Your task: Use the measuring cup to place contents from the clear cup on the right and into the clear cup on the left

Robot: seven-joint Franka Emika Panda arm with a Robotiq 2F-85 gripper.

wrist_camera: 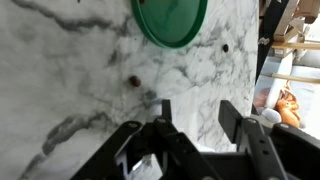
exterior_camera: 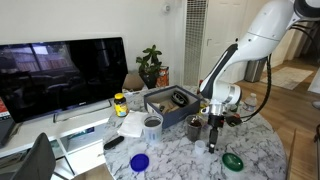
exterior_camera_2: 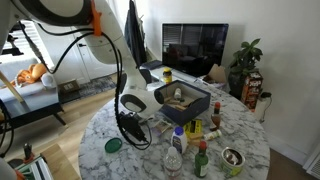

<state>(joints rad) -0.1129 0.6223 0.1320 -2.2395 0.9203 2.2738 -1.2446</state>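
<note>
My gripper (wrist_camera: 198,122) is open with part of a small clear cup between its fingers and points down just above the marble table (wrist_camera: 70,90). It also shows in both exterior views (exterior_camera: 212,138) (exterior_camera_2: 135,135). A green round shallow cup or lid (wrist_camera: 170,15) lies on the table just beyond the fingers and shows in both exterior views (exterior_camera: 232,160) (exterior_camera_2: 113,145). A clear cup with dark contents (exterior_camera: 152,125) stands near the box, and shows in only one exterior view. A second clear cup (exterior_camera: 194,125) stands close to the left of my gripper. I cannot make out a measuring cup with a handle.
A dark blue box (exterior_camera: 170,103) (exterior_camera_2: 180,103) with things in it sits mid-table. A blue lid (exterior_camera: 139,162) lies near the table's edge. Bottles (exterior_camera_2: 176,152) stand beside the gripper. Small dark crumbs (wrist_camera: 133,81) lie on the marble. A TV (exterior_camera: 60,70) stands behind.
</note>
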